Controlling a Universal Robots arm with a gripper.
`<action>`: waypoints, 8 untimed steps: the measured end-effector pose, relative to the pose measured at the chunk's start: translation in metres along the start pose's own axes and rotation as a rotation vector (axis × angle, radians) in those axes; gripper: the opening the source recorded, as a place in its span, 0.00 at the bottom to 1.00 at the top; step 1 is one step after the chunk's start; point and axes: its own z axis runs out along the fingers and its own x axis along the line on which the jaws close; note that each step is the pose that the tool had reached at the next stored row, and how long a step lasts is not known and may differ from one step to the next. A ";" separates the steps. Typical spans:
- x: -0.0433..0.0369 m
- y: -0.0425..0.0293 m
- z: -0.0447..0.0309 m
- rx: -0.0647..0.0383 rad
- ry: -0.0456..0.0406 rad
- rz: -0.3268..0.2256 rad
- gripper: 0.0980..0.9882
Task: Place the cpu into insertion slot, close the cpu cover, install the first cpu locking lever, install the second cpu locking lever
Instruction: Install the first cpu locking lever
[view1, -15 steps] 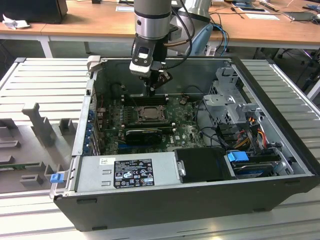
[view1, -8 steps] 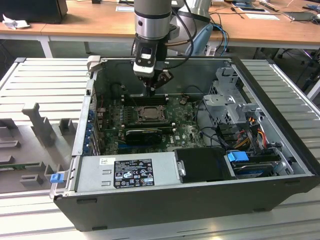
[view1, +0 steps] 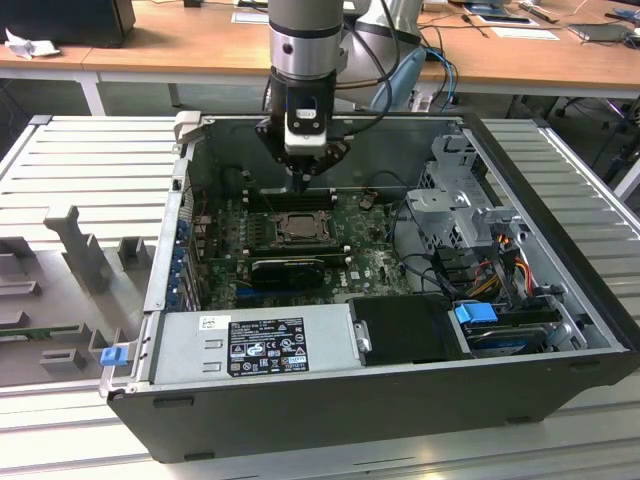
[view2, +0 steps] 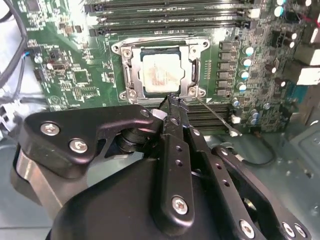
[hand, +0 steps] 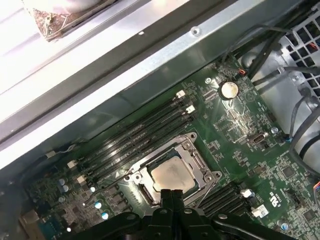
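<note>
The cpu lies flat in the insertion slot on the green board, its pale top showing through the window of the cpu cover, which lies down around it. In both wrist views my gripper is shut with nothing held, its tips well above the socket's edge. A thin wire locking lever sticks out loose from one corner of the socket. In the exterior view the gripper hangs just behind the cpu. In the first wrist view the fingertips meet at the cpu's near side.
The board sits inside an open computer case. Long black memory slots flank the socket. A black card and a power supply lie in front of it, with a drive cage and cables on the exterior view's right.
</note>
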 end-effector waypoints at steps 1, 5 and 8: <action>0.0000 0.0000 0.0001 0.000 0.0006 -0.020 0.01; 0.0000 0.0000 0.0003 0.000 0.0029 -0.092 0.01; 0.0000 0.0000 0.0004 0.000 0.0046 -0.142 0.01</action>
